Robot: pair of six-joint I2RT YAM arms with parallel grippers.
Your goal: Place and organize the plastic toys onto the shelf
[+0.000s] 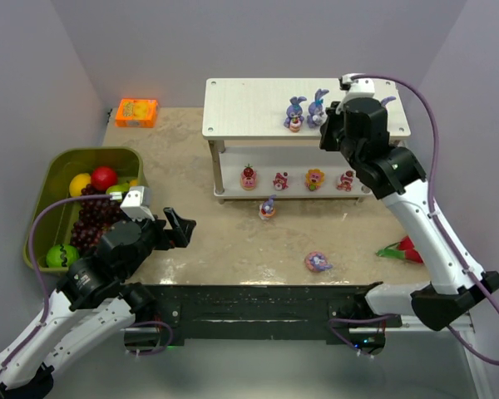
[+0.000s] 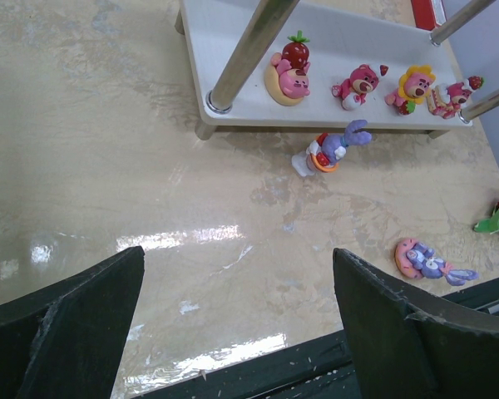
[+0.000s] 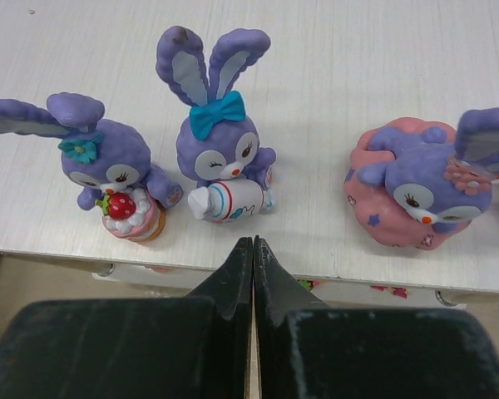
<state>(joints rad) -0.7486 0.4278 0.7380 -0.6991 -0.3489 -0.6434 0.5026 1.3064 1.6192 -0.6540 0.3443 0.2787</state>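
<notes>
Right gripper [image 3: 252, 245] held at shelf [image 3: 358, 50] edge, jaws together, empty; bunnies [image 3: 220, 158] at 12 o'clock. Left gripper [image 2: 237, 262] held over desk [image 2: 108, 166], jaws apart.

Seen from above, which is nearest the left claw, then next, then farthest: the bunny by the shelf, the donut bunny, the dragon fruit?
From the left gripper:
1. bunny by the shelf, mid-table.
2. donut bunny, near the front edge.
3. dragon fruit, far right.
</notes>
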